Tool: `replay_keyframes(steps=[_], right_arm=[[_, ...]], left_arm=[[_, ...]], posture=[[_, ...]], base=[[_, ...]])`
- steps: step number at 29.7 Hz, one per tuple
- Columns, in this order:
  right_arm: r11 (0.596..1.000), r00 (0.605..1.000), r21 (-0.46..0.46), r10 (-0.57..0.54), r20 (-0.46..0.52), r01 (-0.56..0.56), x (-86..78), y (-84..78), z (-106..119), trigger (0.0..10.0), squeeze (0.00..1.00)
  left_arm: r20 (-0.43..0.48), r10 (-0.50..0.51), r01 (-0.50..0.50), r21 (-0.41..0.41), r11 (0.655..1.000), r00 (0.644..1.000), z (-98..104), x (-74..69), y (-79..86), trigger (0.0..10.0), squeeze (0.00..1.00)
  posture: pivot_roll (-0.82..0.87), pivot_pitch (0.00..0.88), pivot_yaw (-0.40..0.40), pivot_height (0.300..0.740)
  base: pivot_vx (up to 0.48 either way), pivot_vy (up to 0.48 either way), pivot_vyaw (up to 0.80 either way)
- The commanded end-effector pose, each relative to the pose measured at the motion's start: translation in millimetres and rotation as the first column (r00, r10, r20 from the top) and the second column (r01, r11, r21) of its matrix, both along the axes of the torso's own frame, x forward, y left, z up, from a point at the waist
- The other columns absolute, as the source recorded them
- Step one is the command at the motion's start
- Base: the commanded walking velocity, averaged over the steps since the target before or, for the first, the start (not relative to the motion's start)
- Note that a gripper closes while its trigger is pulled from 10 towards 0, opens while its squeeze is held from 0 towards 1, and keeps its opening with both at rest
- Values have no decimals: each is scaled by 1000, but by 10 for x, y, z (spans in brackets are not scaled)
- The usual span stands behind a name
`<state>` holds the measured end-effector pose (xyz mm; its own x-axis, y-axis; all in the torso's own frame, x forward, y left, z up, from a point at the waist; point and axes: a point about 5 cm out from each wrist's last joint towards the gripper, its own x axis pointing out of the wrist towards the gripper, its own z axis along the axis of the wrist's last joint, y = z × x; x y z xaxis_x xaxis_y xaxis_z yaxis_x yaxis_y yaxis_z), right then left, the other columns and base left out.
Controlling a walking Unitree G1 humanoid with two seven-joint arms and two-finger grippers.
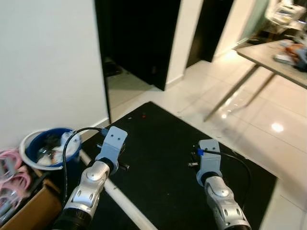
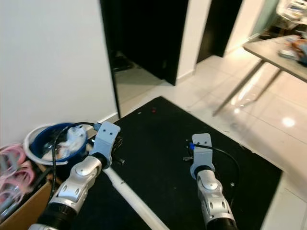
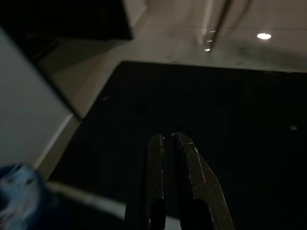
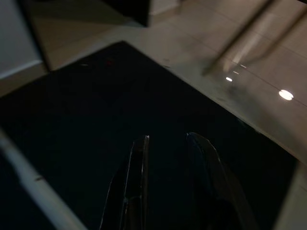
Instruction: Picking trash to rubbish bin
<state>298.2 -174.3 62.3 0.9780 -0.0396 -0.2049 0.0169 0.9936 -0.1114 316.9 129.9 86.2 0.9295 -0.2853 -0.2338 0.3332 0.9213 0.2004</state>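
Observation:
A blue rubbish bin [image 1: 48, 146] with a white liner stands against the wall at the left, with crumpled trash inside it. My left arm [image 1: 108, 148] reaches forward just right of the bin. In the left wrist view my left gripper [image 3: 167, 138] hangs over the black mat [image 1: 163, 158], its fingers pressed together with nothing between them. My right arm [image 1: 209, 160] is held out over the right side of the mat. My right gripper [image 4: 168, 138] has a gap between its fingers and holds nothing. A tiny red speck [image 1: 144, 115] lies on the far part of the mat.
A white pole [image 1: 122, 199] lies slantwise across the mat's near left. A cardboard box [image 1: 29, 208] with pink items [image 1: 12, 175] sits at the bottom left. A dark doorway [image 1: 139, 43] opens ahead. A table [image 1: 273, 55] on slanted legs stands over glossy tiles at the upper right.

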Motion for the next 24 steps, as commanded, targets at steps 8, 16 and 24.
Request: replay_keyframes(steps=[8, 16, 24], right_arm=[[997, 997, 36, -69, -36, 70, -82, -76, -82, 10000, 0], [998, 998, 28, -55, -40, 57, -74, -87, -96, 10000, 0], [995, 995, 25, -92, -32, 93, -98, -173, -77, 10000, 0]], left_arm=[[-20, -28, 28, -19, 999, 999, -60, -19, -101, 10000, 0], [-17, -57, 56, -31, 998, 998, -45, -13, -126, 10000, 0], [-28, -60, 60, -22, 998, 998, -68, -3, -136, 10000, 0]], posture=[[-94, 47, -17, 740], [-93, 36, 2, 740], [-110, 46, 15, 740]], base=[[0, 0, -800], [0, 0, -800], [0, 0, -800]])
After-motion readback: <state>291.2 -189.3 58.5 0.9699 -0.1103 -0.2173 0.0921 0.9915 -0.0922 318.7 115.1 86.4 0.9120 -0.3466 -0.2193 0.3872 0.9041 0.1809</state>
